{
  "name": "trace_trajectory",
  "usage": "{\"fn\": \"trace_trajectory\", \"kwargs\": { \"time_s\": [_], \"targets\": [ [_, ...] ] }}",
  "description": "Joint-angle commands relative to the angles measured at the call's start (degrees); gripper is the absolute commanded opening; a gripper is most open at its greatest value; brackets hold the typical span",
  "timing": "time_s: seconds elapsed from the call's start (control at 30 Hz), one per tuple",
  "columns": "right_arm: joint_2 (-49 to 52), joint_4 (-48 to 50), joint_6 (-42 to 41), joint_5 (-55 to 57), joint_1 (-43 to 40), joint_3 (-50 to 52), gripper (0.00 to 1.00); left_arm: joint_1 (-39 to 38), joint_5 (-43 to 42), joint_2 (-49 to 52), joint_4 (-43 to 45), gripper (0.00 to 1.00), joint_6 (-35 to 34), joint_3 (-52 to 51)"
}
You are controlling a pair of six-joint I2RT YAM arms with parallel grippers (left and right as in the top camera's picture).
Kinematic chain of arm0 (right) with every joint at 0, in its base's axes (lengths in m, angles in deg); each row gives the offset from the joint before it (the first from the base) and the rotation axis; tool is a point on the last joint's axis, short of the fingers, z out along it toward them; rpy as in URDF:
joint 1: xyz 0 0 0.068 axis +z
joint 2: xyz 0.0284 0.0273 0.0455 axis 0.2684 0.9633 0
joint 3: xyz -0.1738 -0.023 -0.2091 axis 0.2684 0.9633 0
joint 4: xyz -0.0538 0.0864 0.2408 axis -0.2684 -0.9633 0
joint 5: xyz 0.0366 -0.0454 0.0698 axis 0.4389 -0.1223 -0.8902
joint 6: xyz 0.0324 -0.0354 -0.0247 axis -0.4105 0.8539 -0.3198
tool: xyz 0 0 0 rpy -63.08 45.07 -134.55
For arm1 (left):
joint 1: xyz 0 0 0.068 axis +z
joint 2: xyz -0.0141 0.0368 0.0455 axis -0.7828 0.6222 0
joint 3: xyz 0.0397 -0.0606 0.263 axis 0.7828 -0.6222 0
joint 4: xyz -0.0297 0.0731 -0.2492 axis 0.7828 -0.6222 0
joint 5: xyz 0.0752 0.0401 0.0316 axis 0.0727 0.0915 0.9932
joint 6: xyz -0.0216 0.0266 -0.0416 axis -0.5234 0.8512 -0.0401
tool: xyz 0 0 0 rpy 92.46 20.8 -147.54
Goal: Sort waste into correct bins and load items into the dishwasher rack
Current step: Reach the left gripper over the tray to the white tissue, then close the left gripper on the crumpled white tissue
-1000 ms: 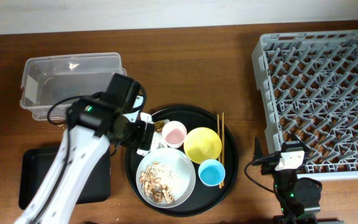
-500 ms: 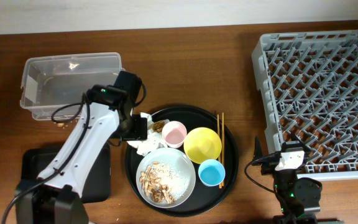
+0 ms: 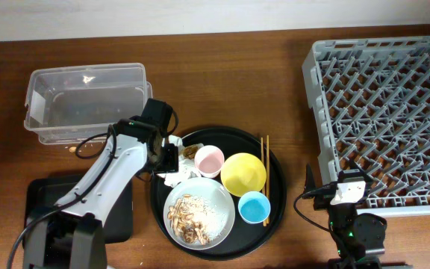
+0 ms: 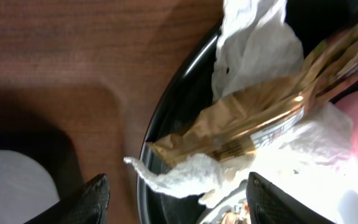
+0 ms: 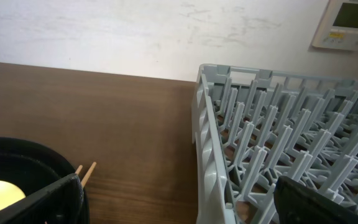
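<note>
My left gripper [image 3: 170, 158] is open over the left rim of the round black tray, its fingers [image 4: 179, 205] either side of the crumpled white napkin [image 4: 253, 46] and the brown-and-gold wrapper [image 4: 260, 118] lying on it. Both also show from overhead: the napkin [image 3: 175, 176] and the wrapper [image 3: 189, 152]. Beside them stand the pink cup [image 3: 209, 159], the yellow bowl [image 3: 243, 173], the blue cup [image 3: 254, 207], the chopsticks [image 3: 264, 175] and the grey plate [image 3: 219, 196] with food scraps [image 3: 187, 217]. My right gripper [image 5: 185, 208] is open and empty beside the grey rack [image 3: 383, 112].
The clear tub [image 3: 84, 101] stands at the back left. The shallow black tray [image 3: 39, 205] lies at the front left, partly under my left arm. The round black tray [image 3: 276, 183] holds the dishes. The rack's wall [image 5: 213, 143] is close to my right gripper.
My left arm has shifted its wrist and dropped lower over the napkin and wrapper at the tray's left rim. The right arm has not moved.
</note>
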Motion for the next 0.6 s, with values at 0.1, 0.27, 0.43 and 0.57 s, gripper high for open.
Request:
{"fn": "trace_trajectory", "kwargs": {
  "time_s": [0.1,0.27,0.43,0.57],
  "targets": [
    [-0.1,-0.2,-0.1,0.5,-0.3,0.4,0.99,0.5,-0.3,1.4,4.8,0.69,-0.3,-3.2],
    [-0.1,-0.2,-0.1,0.5,-0.3,0.4,0.99,0.5,0.7,1.6,4.9,0.6,-0.3,-3.3],
    [-0.1,-0.2,-0.1,0.5,-0.3,0.4,0.99,0.5,0.6,1.6,4.7,0.45,-0.3,-3.3],
    [-0.1,-0.2,-0.1,0.5,-0.3,0.4,0.99,0.5,0.6,1.5,3.8,0.33,-0.4,-3.2]
  ]
}}
